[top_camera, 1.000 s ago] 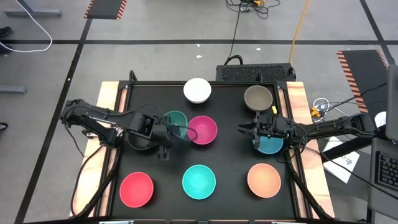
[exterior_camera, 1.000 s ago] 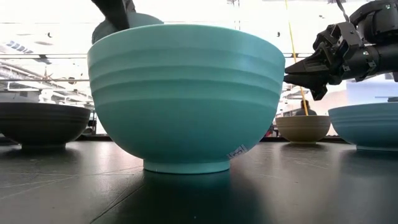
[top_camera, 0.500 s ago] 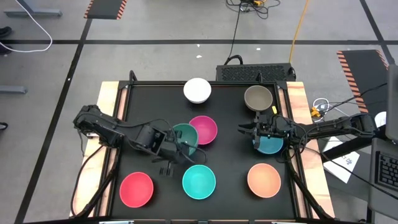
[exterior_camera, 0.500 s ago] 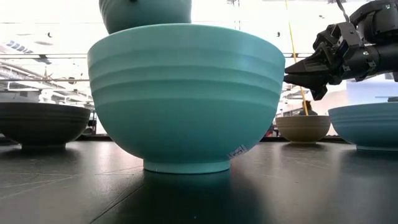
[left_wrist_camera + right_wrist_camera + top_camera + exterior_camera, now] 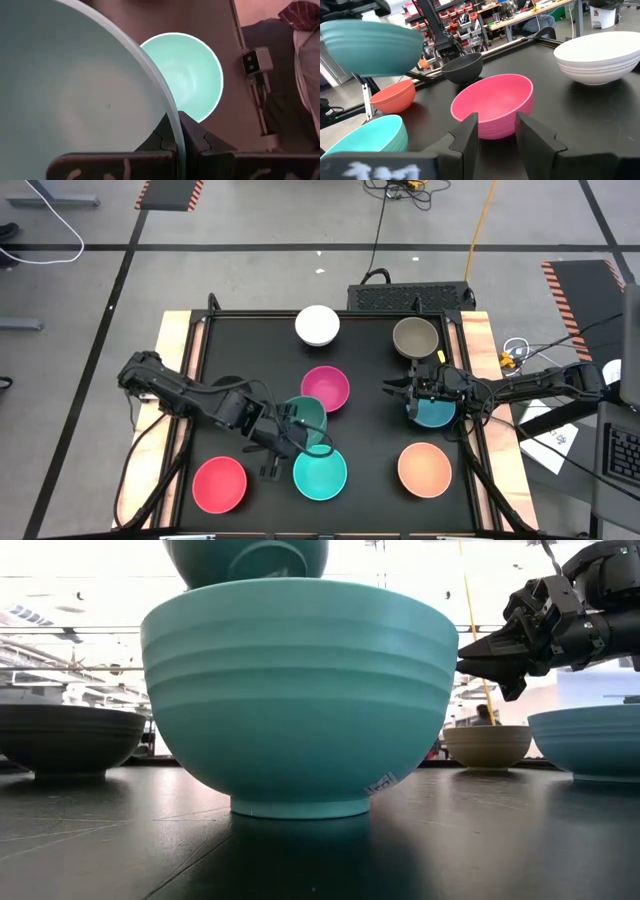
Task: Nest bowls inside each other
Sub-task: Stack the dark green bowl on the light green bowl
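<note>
My left gripper (image 5: 284, 434) is shut on the dark green bowl (image 5: 304, 418), which hangs in the air over the far rim of the turquoise bowl (image 5: 320, 473). The low view shows the green bowl's underside (image 5: 245, 558) just above the turquoise bowl (image 5: 300, 700). My right gripper (image 5: 394, 390) is open and hovers beside the blue bowl (image 5: 436, 413), pointing at the magenta bowl (image 5: 495, 102). The white (image 5: 317, 325), grey-brown (image 5: 415, 337), red (image 5: 219, 484), peach-orange (image 5: 424, 469) and black (image 5: 462, 67) bowls stand on their bases on the table. My left gripper pinches the dark green bowl's rim (image 5: 173, 114) on the bowl's near-left side, one finger (image 5: 199, 139) outside the wall and the other inside. The fingers come slanting down from the table's left. The bowl is lifted clear, mouth up, above the turquoise bowl (image 5: 189, 75).
The black table top (image 5: 370, 430) has raised wooden side rails (image 5: 478, 340). Bowls stand spread over it with gaps between them. A black box (image 5: 410, 297) sits behind the far edge. Cables and papers lie to the right of the table.
My left gripper has carried the dark green bowl from beside the magenta bowl toward the near edge and slightly right, to a place over the turquoise bowl. The bowl stayed lifted and in the hold.
</note>
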You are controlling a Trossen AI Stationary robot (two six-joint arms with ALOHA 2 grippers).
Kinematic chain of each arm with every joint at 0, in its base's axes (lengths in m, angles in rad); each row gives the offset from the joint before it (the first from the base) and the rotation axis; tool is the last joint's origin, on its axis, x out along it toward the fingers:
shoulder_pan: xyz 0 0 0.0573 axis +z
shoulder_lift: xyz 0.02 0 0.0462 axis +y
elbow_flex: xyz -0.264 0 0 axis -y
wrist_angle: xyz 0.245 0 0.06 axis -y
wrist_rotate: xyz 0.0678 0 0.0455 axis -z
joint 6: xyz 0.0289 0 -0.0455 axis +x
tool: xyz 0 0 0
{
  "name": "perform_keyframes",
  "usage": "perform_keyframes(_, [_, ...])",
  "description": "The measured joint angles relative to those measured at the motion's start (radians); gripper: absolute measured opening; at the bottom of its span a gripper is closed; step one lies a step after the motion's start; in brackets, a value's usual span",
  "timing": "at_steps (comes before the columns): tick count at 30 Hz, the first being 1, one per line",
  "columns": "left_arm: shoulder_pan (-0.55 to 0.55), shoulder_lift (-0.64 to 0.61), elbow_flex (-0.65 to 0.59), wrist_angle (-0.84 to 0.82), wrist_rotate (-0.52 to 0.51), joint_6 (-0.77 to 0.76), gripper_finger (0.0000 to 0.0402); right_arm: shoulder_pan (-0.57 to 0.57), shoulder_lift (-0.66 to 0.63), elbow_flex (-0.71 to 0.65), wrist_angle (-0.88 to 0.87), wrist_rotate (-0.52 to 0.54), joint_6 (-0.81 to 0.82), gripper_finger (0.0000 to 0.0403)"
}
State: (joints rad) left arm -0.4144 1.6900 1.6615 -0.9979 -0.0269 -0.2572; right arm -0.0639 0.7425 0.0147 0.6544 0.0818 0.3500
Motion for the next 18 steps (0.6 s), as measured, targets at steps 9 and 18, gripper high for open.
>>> perform_keyframes(9, [-0.018, 0.07, 0.0, 0.007, 0.04, -0.034, 0.0, 0.0, 0.0, 0.0, 0.0, 0.027, -0.011, 0.0121])
perform_keyframes(18, [-0.06, 0.078, 0.044, 0.027, 0.037, -0.061, 0.0, 0.0, 0.0, 0.0, 0.0, 0.027, -0.011, 0.0121])
